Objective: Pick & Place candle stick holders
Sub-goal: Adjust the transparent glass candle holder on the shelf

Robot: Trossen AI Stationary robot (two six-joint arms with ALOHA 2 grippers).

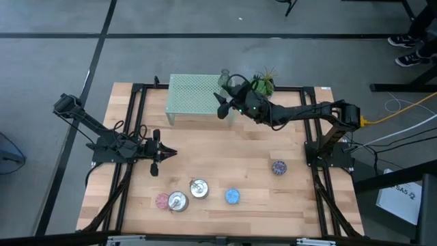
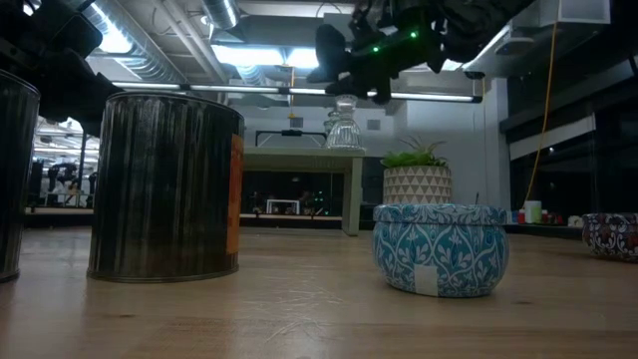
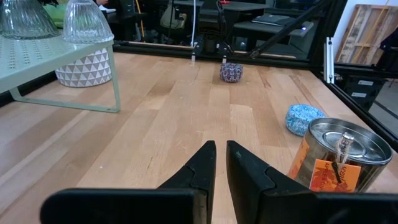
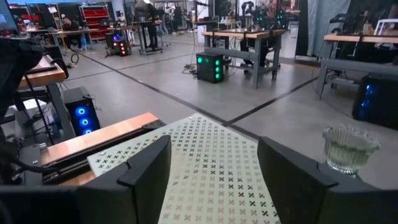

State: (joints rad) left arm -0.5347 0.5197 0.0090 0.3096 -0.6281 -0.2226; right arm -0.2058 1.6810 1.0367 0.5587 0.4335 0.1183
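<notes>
Right gripper (image 1: pixel 222 107) hovering spread, empty, over mesh stand (image 1: pixel 194 94); clear glass holder (image 4: pixel 350 148) standing just beside — risking knock-off. Left gripper (image 3: pixel 220 163) waiting pressed together.

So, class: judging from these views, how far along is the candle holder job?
Done: two clear glass holders stand on the mint-green stand. In hand: nothing; the right gripper hovers open above the stand, and the left gripper waits shut. Left: the blue holder, purple holder, pink holder and two silver holders on the table.

Blue patterned holder (image 2: pixel 440 248) in front, glass holders (image 2: pixel 344 125) on stand (image 2: pixel 299 160)
</notes>
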